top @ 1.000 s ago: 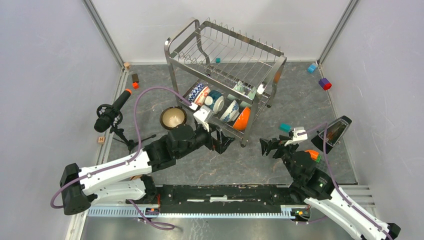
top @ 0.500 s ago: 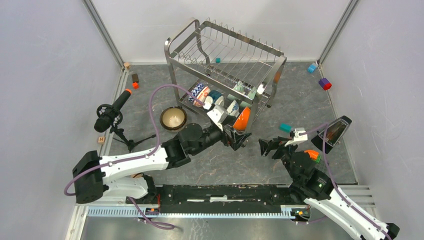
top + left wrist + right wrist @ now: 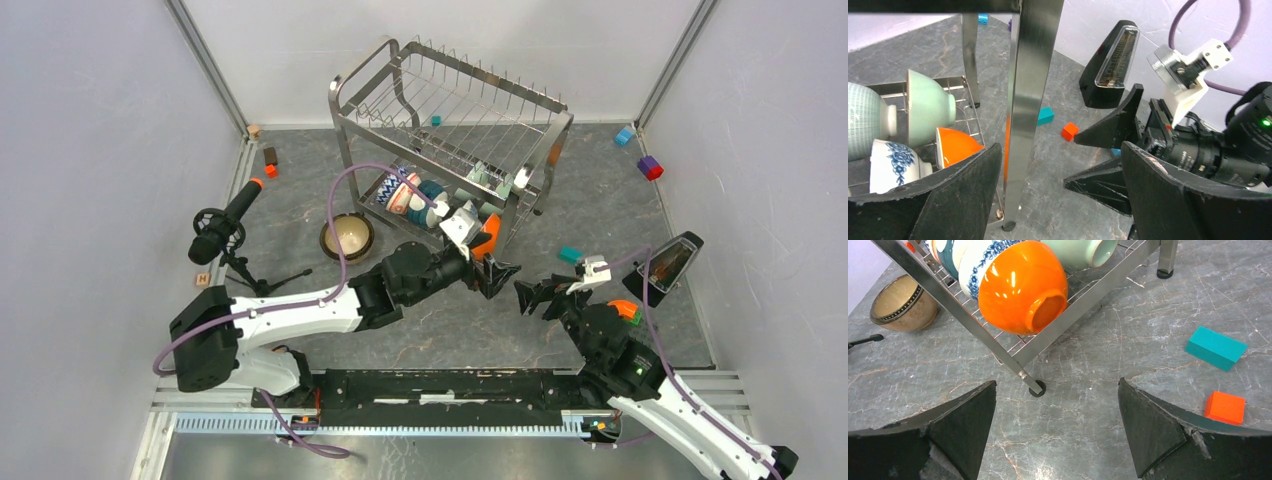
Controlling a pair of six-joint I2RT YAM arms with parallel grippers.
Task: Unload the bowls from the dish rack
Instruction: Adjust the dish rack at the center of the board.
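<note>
The steel dish rack [image 3: 450,120] stands at the back of the table. Its lower tier holds several bowls: a red-patterned one [image 3: 400,190], a teal one [image 3: 432,190] and an orange one [image 3: 487,235]. A brown bowl [image 3: 347,236] sits on the table left of the rack. My left gripper [image 3: 497,278] is open and empty at the rack's front right corner, its leg [image 3: 1030,100] between the fingers. The left wrist view shows a pale green bowl [image 3: 928,107], the orange bowl [image 3: 955,147] and a blue-and-white bowl [image 3: 893,162]. My right gripper [image 3: 532,295] is open and empty, facing the orange bowl [image 3: 1018,290] and the rack's foot [image 3: 1037,388].
A microphone on a tripod [image 3: 225,225] stands at the left. A black wedge-shaped device [image 3: 665,262] sits at the right. A teal block [image 3: 1215,347] and an orange block [image 3: 1225,407] lie near my right gripper. More blocks [image 3: 650,167] lie by the right wall.
My left arm has moved a little to the right along the rack's front, to its right corner, close to the right gripper. The right arm has hardly moved.
</note>
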